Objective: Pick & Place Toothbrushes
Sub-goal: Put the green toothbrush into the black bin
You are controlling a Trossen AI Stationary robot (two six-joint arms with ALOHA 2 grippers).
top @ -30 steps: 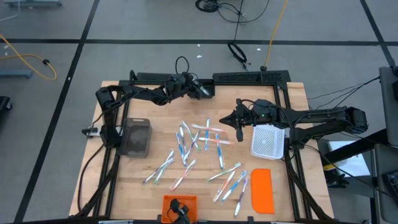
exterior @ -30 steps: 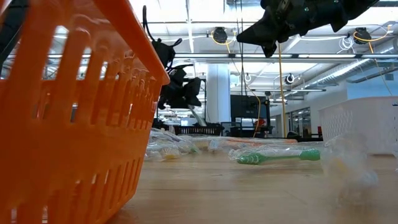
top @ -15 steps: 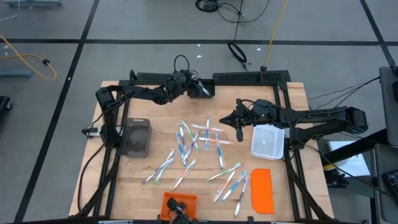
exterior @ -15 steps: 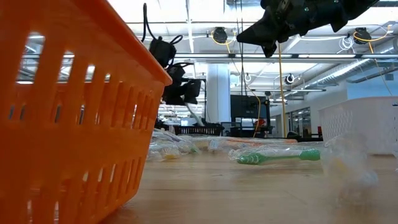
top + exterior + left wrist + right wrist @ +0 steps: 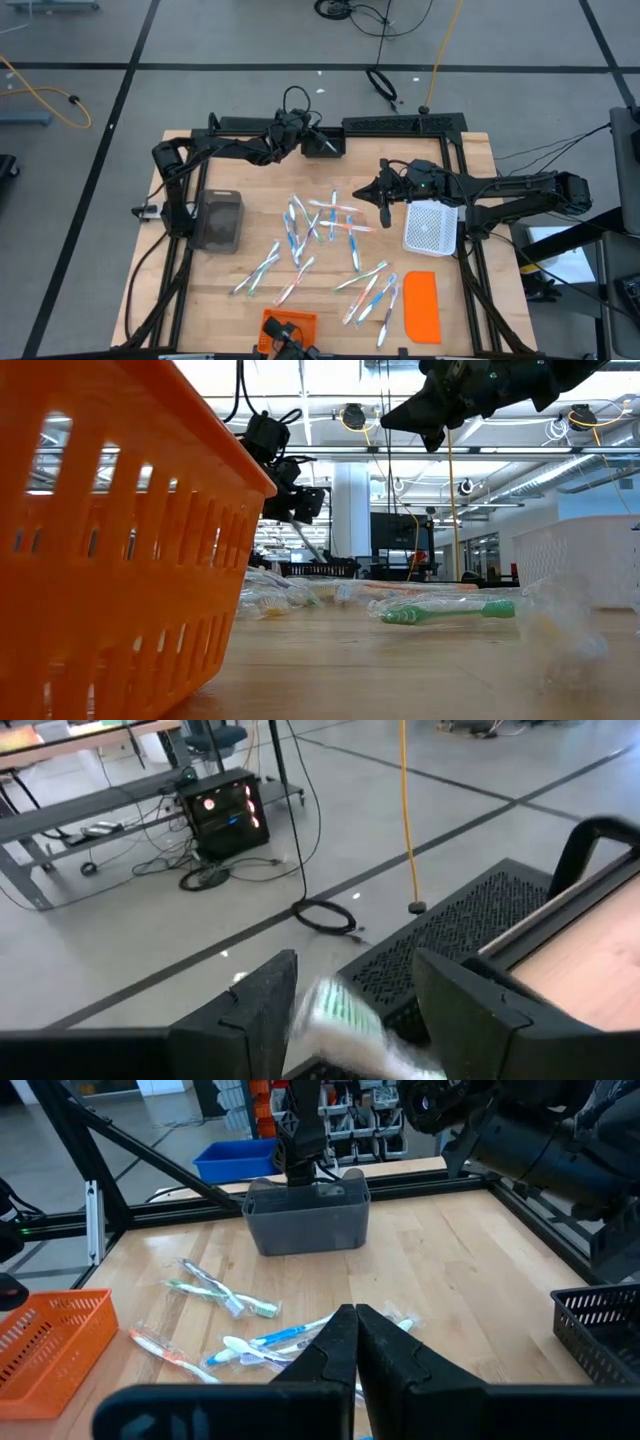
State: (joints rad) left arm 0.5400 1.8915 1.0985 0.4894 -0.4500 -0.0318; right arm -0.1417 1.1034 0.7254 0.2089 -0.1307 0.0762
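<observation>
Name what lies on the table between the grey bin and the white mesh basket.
In the high view, scattered toothbrushes lie on the wood between the grey bin and the white mesh basket; the right gripper hangs over that stretch.

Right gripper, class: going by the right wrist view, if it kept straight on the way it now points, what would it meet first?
The right gripper, jaws shut, aims out over the scattered toothbrushes. It would probably pass above those and meet the grey bin first; depth is hard to judge.
</observation>
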